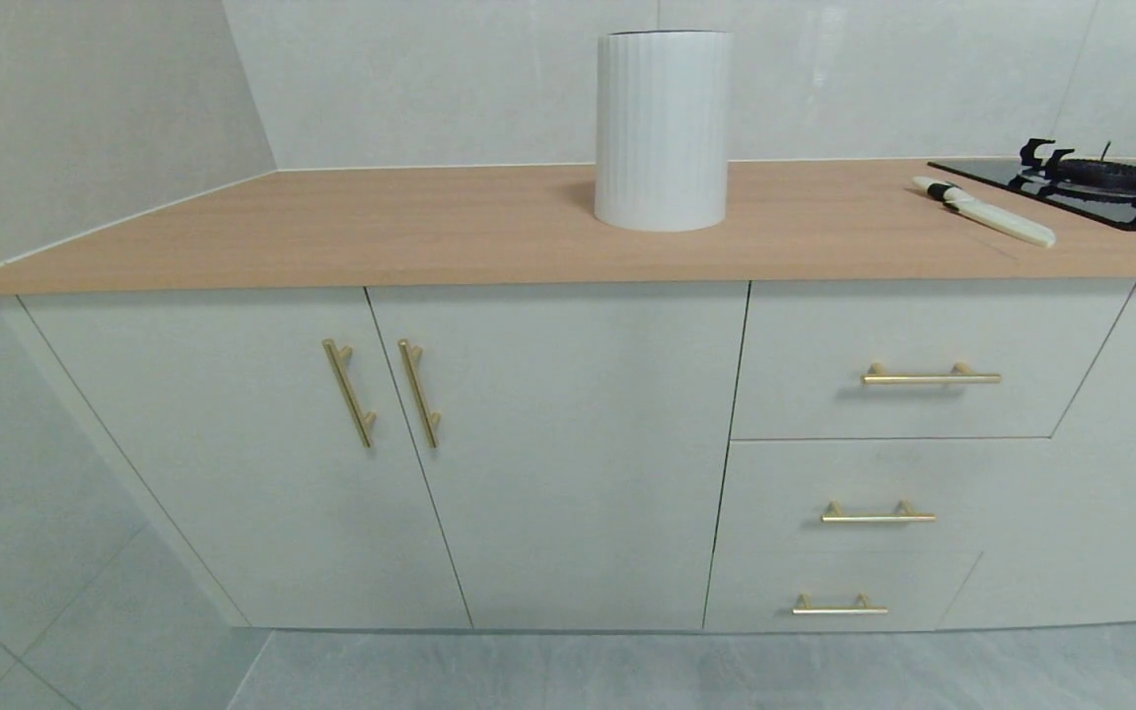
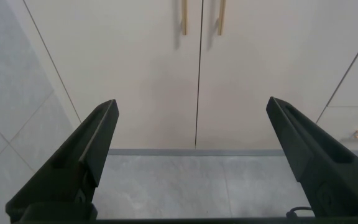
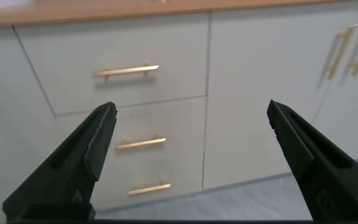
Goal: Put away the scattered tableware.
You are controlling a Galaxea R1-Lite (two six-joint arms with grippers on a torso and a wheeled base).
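Head view: 1 white canister, 1 knife on counter, 3 drawers; left gripper and right gripper spread apart.

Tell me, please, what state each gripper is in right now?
Left gripper: open, holding nothing.
Right gripper: open, holding nothing.

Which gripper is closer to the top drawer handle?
Right. The right gripper faces the drawers, with the top drawer handle ahead of it; the left gripper is low before the double doors, off to the side.
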